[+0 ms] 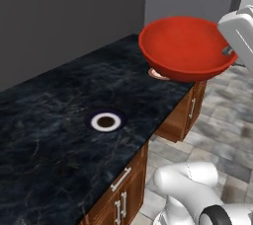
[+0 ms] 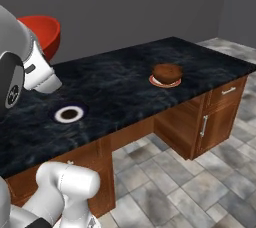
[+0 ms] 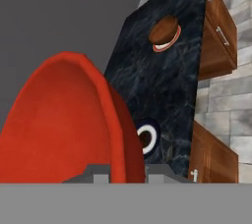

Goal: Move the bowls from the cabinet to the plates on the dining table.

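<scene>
My gripper (image 1: 228, 51) is shut on the rim of the glossy red bowl (image 1: 184, 46), which hangs in the air above the black marbled dining table (image 1: 59, 120). In the hand view the red bowl (image 3: 64, 125) rises between the fingertips of the gripper (image 3: 125, 173). The dark brown bowl (image 2: 167, 72) sits on the orange-red-rimmed plate (image 2: 165, 83) near the table's far end. The dark navy plate (image 2: 69, 114) lies bare on the table, below and in front of the held bowl. The cabinet is out of view.
Wooden cupboards with silver handles (image 2: 204, 124) stand under the table top. A grey tiled floor (image 2: 165, 192) runs along the table's near side and a plain grey wall (image 2: 130, 7) stands behind it. My white arm base (image 1: 192, 194) is by the table's edge.
</scene>
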### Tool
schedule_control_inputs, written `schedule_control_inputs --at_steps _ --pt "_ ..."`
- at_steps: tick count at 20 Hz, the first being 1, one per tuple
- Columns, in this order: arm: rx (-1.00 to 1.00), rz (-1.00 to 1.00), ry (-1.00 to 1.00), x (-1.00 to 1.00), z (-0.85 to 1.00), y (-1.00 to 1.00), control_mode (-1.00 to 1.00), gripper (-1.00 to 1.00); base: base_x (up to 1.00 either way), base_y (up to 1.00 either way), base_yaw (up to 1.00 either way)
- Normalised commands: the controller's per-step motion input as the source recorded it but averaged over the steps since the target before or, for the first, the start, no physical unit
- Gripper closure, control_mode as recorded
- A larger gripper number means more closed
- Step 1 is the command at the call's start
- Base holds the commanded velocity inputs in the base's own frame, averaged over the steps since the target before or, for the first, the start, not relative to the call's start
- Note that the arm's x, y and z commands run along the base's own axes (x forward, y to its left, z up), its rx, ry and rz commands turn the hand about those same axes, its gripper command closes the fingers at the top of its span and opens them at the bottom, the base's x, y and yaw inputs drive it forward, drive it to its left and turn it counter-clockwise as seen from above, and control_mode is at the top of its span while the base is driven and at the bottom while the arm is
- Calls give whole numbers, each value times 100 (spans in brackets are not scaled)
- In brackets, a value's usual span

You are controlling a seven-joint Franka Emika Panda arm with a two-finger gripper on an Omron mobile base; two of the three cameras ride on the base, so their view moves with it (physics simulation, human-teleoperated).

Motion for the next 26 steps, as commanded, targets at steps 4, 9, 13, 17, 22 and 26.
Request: schedule_control_inputs --at_steps 4,9,13,17,22,26 --pt "0 0 0 0 0 0 100 100 9 0 25" --pt "0 0 0 0 0 0 100 100 0 0 25" --pt "0 0 0 0 0 0 100 100 0 0 25" --pt "0 0 0 0 0 0 100 100 0 0 25" --pt "0 0 0 0 0 0 100 100 0 0 25" --pt "0 0 0 0 0 0 100 100 6 -25 17"
